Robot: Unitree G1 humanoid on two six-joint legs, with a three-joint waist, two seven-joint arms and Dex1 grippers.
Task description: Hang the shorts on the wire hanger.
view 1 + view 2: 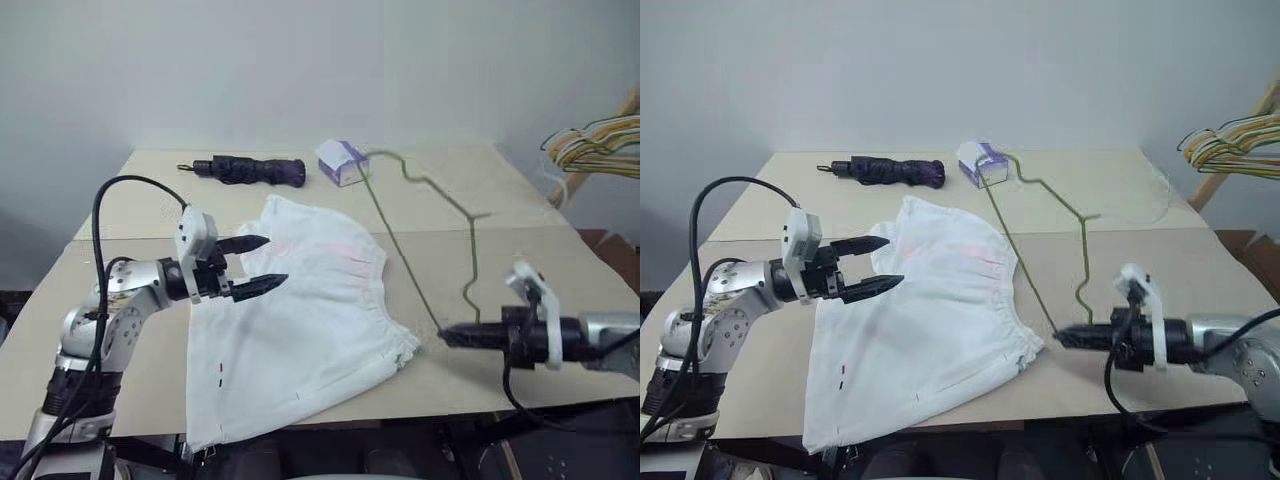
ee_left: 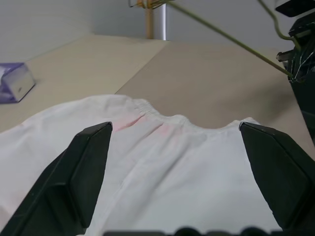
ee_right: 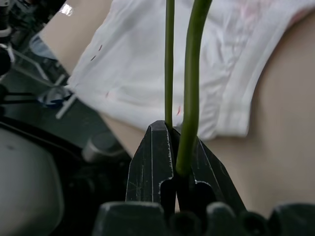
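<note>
The white shorts (image 1: 300, 310) lie flat on the table, waistband toward the right and one hem hanging over the front edge. My left gripper (image 1: 277, 260) hovers open just above their left part, nothing between its fingers; in the left wrist view its fingers (image 2: 88, 167) frame the gathered waistband (image 2: 167, 123). The wire hanger (image 1: 400, 248), thin and greenish-grey, stretches from the tissue box toward the right front. My right gripper (image 1: 445, 336) is shut on the hanger's near corner, just right of the waistband. In the right wrist view two wire strands (image 3: 189, 73) rise from the closed jaws.
A black folded umbrella (image 1: 250, 170) and a white-and-purple tissue box (image 1: 341, 160) lie at the back of the tan table (image 1: 130, 210). A bunch of coloured hangers (image 1: 600, 145) hangs off the table at the far right.
</note>
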